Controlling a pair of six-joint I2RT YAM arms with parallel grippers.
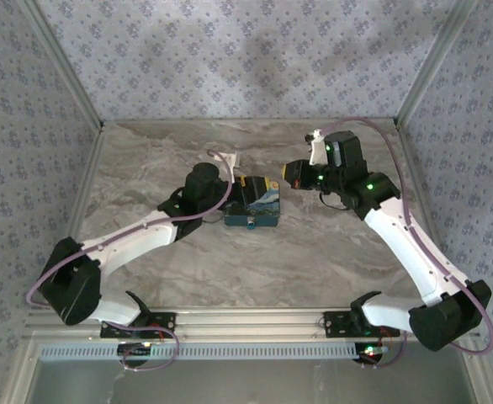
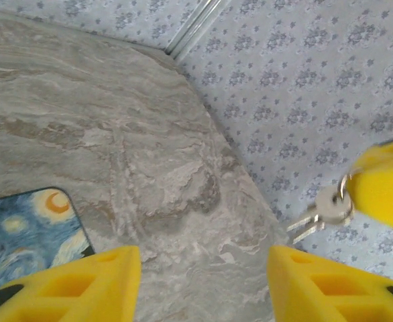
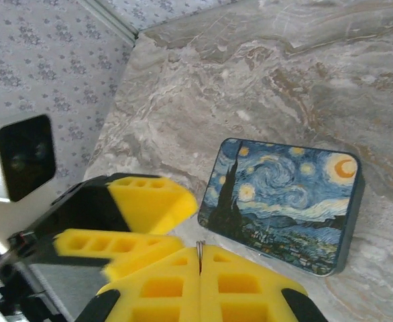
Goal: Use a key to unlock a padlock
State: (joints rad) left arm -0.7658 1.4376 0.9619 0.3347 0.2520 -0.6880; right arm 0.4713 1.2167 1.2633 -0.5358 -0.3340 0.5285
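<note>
Your right gripper (image 3: 200,265) is pinching the keys (image 2: 322,208), two I think; left gripper (image 2: 203,268) is spread apart, Starry Night tin (image 2: 29,235) at its wrist view's 8 o'clock.

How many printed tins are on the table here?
1: the Starry Night tin lies flat on the marble table beneath the open left claw. None looks hidden.

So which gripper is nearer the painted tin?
Left. The left gripper is held open above the tin; the right gripper, shut on a key, hangs raised off to one side.
</note>
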